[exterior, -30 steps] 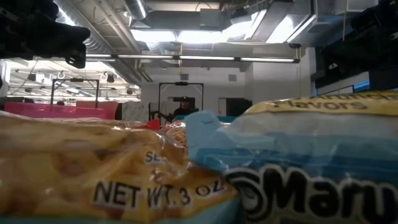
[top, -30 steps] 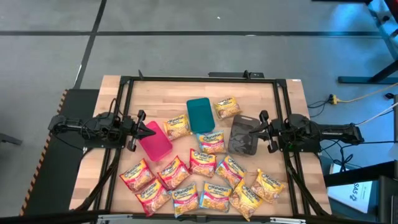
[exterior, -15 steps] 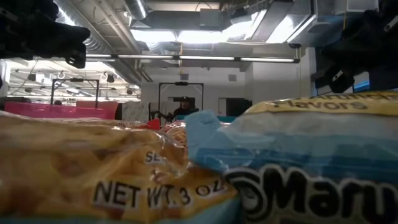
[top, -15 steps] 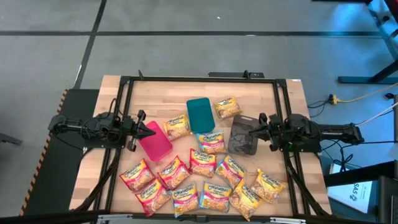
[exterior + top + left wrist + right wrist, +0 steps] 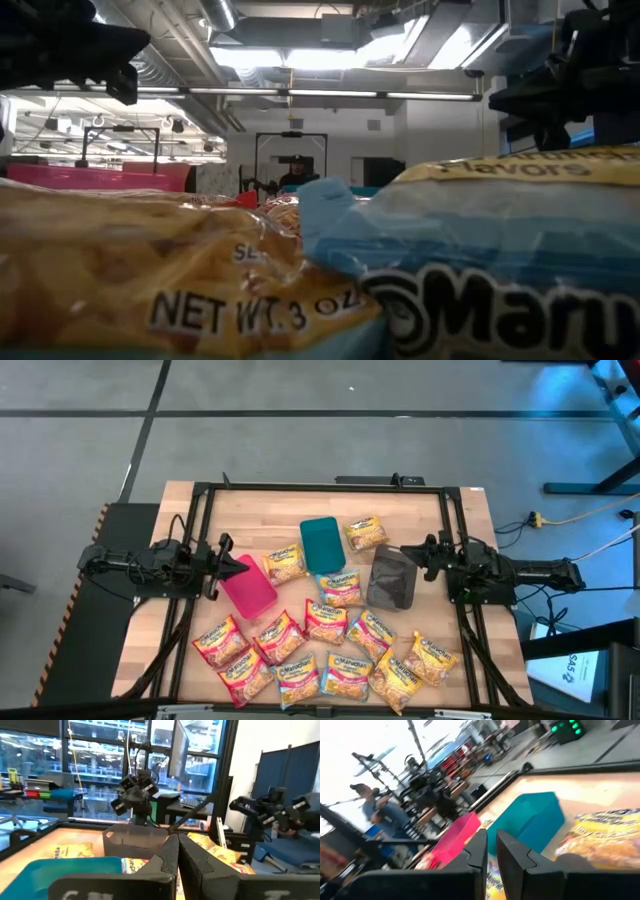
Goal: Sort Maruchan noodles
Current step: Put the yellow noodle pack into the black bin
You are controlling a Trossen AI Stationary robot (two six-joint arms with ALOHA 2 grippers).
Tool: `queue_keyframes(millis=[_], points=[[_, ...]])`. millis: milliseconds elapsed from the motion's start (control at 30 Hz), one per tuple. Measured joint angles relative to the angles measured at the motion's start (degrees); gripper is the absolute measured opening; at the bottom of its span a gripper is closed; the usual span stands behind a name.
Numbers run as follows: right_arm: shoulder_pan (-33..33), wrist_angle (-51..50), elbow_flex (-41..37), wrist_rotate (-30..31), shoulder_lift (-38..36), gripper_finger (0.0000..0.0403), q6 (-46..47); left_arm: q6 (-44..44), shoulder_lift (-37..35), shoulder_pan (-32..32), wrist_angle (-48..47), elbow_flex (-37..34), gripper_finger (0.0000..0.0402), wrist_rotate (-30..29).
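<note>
Noodles: many square packets (image 5: 300,645) lie loose on the table (image 5: 470,510), most of them crowded along its near half in red, yellow and blue wrappers.
Far packets: one yellow packet (image 5: 364,532) lies just beside the teal bin; another (image 5: 285,562) lies between the pink bin and the teal bin; a third (image 5: 341,587) sits just below the teal bin.
Low view: two packets fill the foreground, a yellow one (image 5: 150,270) and a blue one (image 5: 500,270), touching at their edges.
Teal bin: (image 5: 321,545) stands at the middle of the table's far half, apart from both grippers.
Pink bin: (image 5: 249,587) lies at an angle on the left side, its far end right at the left gripper's tips.
Grey bin: (image 5: 391,579) stands on the right side, just in front of the right gripper; contact cannot be told.
Left gripper: (image 5: 232,567) at the table's left side, pointing inward, fingers (image 5: 167,857) pressed together with no gap, holding nothing.
Right gripper: (image 5: 408,554) at the table's right side, pointing inward above the grey bin's far edge; fingers (image 5: 479,851) stand a narrow slit apart with nothing seen between them.
Right wrist view: the teal bin (image 5: 530,817) and pink bin (image 5: 455,837) show ahead, with a yellow packet (image 5: 605,832) beside them.
Room: a person (image 5: 377,812) stands beyond the table.
</note>
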Motion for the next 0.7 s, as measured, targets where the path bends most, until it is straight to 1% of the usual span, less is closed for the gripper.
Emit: queue_keyframes(millis=[100,200,267,333,467,600,700], points=[[0.0,0.3,0.0,1.8,0.0,0.0039,0.0,0.0,0.0,0.0,-0.2,0.0,0.0002,-2.6],[0.0,2.6,0.0,3.8,0.0,0.0039,-0.6,-3.0,0.0,0.0,0.6,0.0,0.0002,-9.6],[0.0,5.8,0.0,3.9,0.0,0.0039,-1.6,-4.1,0.0,0.0,3.9,0.0,0.0002,-14.6],[0.0,8.0,0.0,3.4,0.0,0.0039,-1.9,-3.4,0.0,0.0,8.0,0.0,0.0002,-17.4],[0.0,9.4,0.0,4.1,0.0,0.0039,-2.9,-0.6,0.0,0.0,13.3,0.0,0.0002,-18.4],[0.0,10.3,0.4,10.6,0.0,0.0041,0.0,-1.7,0.0,0.0,12.9,0.0,0.0002,-18.8],[0.0,14.5,1.9,10.9,0.0,0.0051,-5.9,-4.6,0.0,0.0,10.8,0.0,0.0002,-19.7]])
